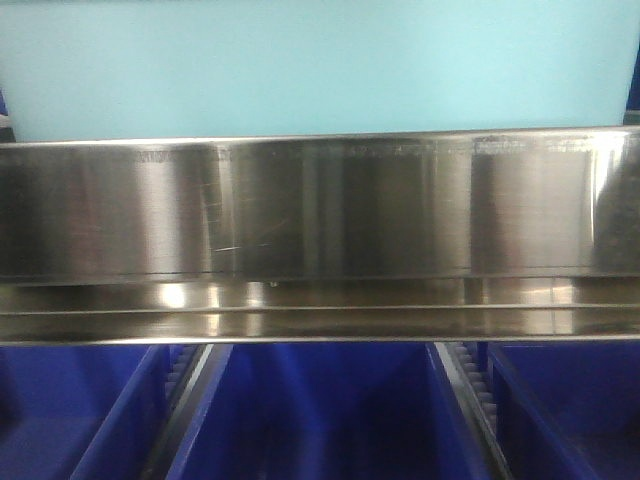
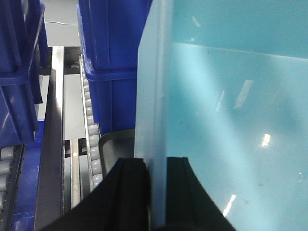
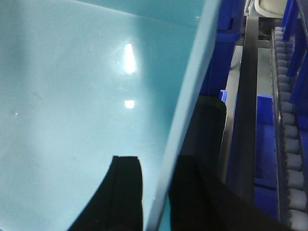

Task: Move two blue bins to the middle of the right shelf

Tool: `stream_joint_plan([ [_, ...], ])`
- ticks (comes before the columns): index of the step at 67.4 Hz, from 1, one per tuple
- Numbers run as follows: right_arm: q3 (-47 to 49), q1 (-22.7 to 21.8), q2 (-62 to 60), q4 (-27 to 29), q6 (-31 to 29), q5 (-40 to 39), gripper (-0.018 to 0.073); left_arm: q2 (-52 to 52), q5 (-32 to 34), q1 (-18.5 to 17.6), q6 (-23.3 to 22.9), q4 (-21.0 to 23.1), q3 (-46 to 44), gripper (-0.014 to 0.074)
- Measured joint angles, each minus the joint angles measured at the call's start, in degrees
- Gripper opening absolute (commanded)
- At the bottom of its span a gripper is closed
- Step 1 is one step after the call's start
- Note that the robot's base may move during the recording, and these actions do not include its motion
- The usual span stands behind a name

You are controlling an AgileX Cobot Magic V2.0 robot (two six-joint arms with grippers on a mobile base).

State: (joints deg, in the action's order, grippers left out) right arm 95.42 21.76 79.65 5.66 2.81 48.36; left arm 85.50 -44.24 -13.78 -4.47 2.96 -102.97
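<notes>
Gripping the pale blue bin (image 1: 320, 65) by its two side walls, you are holding it right above the shelf's steel front rail (image 1: 320, 205). In the front view the bin is filling the whole upper part of the picture, its lower edge meeting the top of the rail. Whether it is resting on the tier or hanging just over it, you cannot tell from here. Your left gripper (image 2: 156, 180) is pinching the bin's left wall, one black finger (image 2: 130, 187) sitting outside and the other inside, both pressing close against the plastic. Your right gripper (image 3: 158, 190) is doing the same on the opposite wall, its fingers nearly closed around the rim. Below the rail, royal-blue crates (image 1: 320, 415) are standing side by side, and roller tracks (image 2: 91, 144) are running past the bin on both sides.
</notes>
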Motion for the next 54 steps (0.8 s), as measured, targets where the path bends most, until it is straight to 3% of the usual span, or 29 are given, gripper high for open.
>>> stream_joint_plan([
  [14,0.00,0.00,0.00,0.00,0.00,1.70,-0.0153,0.00,-2.69,0.00,0.00,1.56,0.00,-0.0111],
  [38,0.08,0.00,0.00,-1.64,-0.33,7.80,-0.0153,0.13,-18.75,0.00,-0.61,6.65,0.00,-0.0111],
  [54,0.08,0.00,-0.11,-1.64,-0.43,9.37,-0.0153,0.13,-24.36,0.00,-1.22,6.99,0.32,-0.0111],
])
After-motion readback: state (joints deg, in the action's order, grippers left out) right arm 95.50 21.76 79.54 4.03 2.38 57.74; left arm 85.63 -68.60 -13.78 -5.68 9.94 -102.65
